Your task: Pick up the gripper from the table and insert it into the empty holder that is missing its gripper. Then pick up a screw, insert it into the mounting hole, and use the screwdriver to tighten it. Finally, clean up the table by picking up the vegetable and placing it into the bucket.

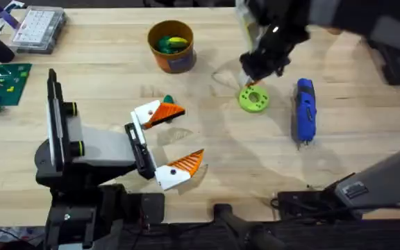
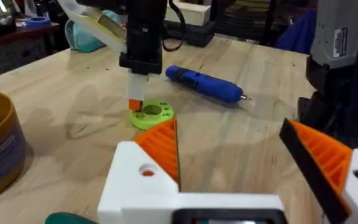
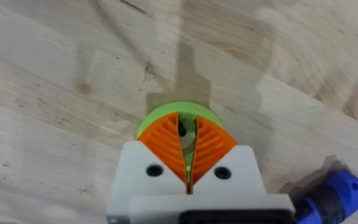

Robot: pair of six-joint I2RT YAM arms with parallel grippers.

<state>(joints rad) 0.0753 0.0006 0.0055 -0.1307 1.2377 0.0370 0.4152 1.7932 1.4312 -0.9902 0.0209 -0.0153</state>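
— So, where is the right arm working?

— Its gripper (image 1: 253,85) hangs straight down over the lime-green puck (image 1: 254,98), tips at the puck's upper face. From the right wrist view, the orange ribbed pads (image 3: 207,144) are drawn nearly together, jaws narrow, with something small and dark pinched in the slit between them; I cannot tell what it is.

— And the left one?

— The left gripper (image 1: 178,139) sits low over the surface (image 1: 255,160), near its own base, jaws wide with nothing between them.

— Where's the screwdriver?

— The screwdriver (image 1: 304,111) lies flat on the wood just beside the puck, on the right arm's side, apart from it. In the left wrist view its metal bit points away from the puck.

— The bucket?

— The bucket (image 1: 172,47) stands upright toward the far side of the surface, well apart from the puck, and holds something green and yellow (image 1: 171,44) inside.

— Anything else around?

— A clear parts box (image 1: 39,29) and a green board (image 1: 2,82) sit by the far left corner.
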